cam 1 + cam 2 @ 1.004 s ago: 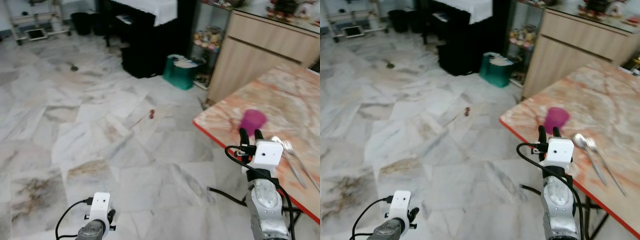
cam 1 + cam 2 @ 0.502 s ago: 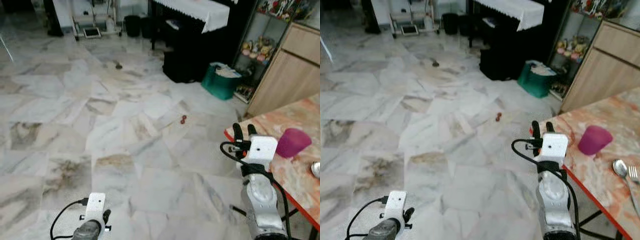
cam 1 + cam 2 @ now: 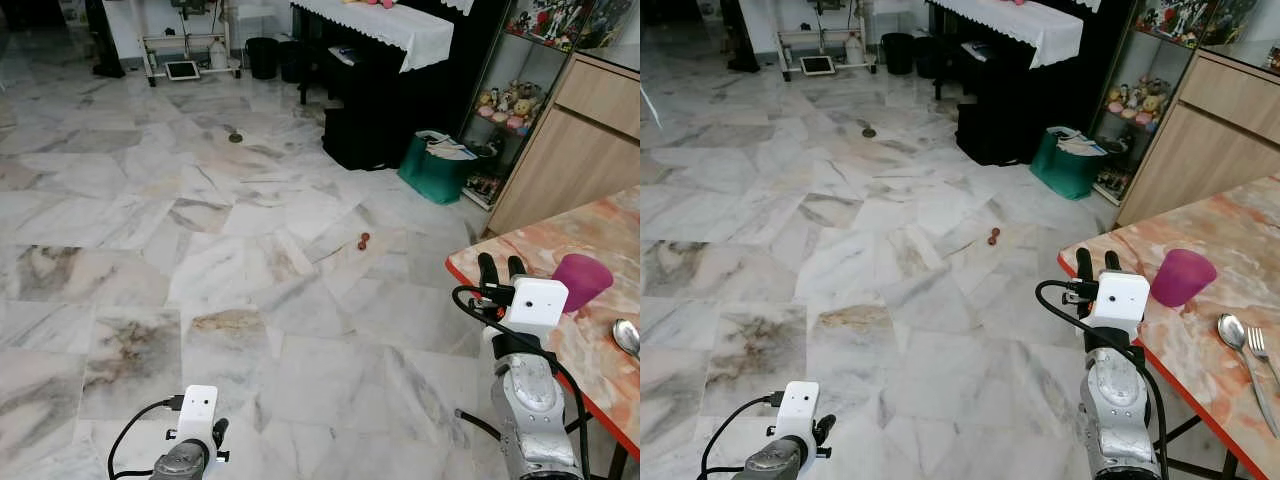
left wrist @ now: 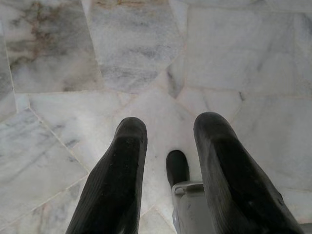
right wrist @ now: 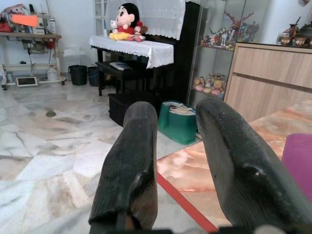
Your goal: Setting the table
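Standing beside the table [image 3: 1200,330], we find the right end effector [image 3: 1091,262] raised at its near corner, fingers parted and empty, presumably staged for a reach. The purple cup [image 3: 1181,276] stands near that corner, with the spoon [image 3: 1232,331] and fork [image 3: 1258,345] laid just beyond it. Our left end effector [image 4: 168,161] hangs idle over the marble floor [image 3: 200,230], fingers apart, holding nothing.

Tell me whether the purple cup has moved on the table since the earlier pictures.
No. The purple cup stands as before beside the spoon near the corner of the table; the camera turned, not the cup.
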